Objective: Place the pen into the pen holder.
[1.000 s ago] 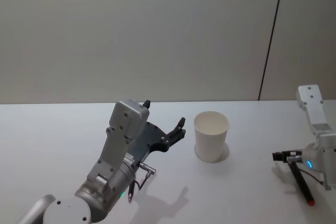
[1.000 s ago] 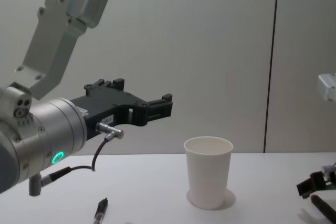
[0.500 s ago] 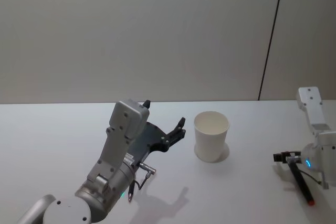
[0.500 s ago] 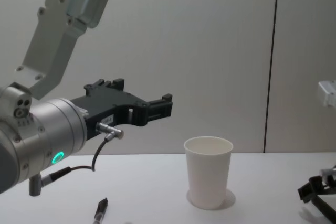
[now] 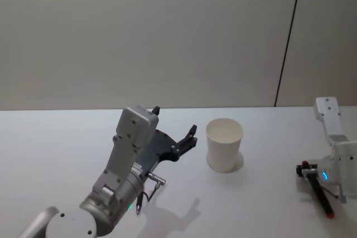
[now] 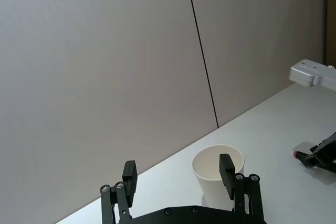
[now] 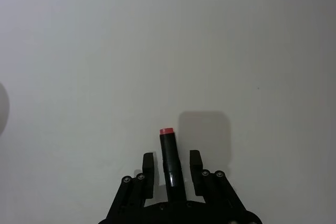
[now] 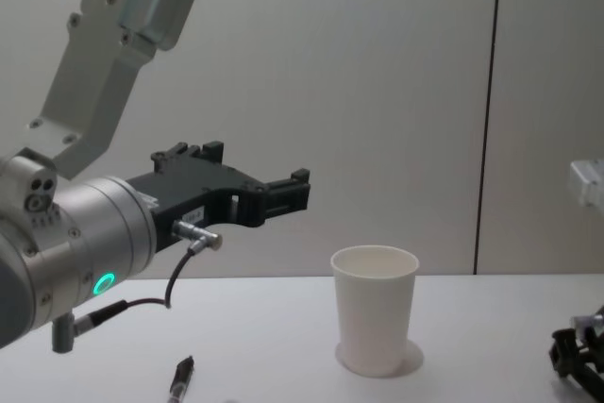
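Red-tipped and black, the pen (image 7: 168, 148) lies flat on the bench (image 5: 67, 137), well right of the white paper cup (image 5: 225, 144); my right gripper (image 7: 171, 158) is down over it, fingers spread either side, not pinching. I judge this the grasp step: close, lift, then carry it above the cup's rim. My left gripper (image 6: 178, 174) hangs raised near the cup, fingers spread

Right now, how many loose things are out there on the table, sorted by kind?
Pens: 2, a red-tipped pen lying inside the open right gripper, and a dark pen lying beneath the left arm, whose open left gripper is raised.
Paper cups: 1, the white paper cup, upright.
Total: 3
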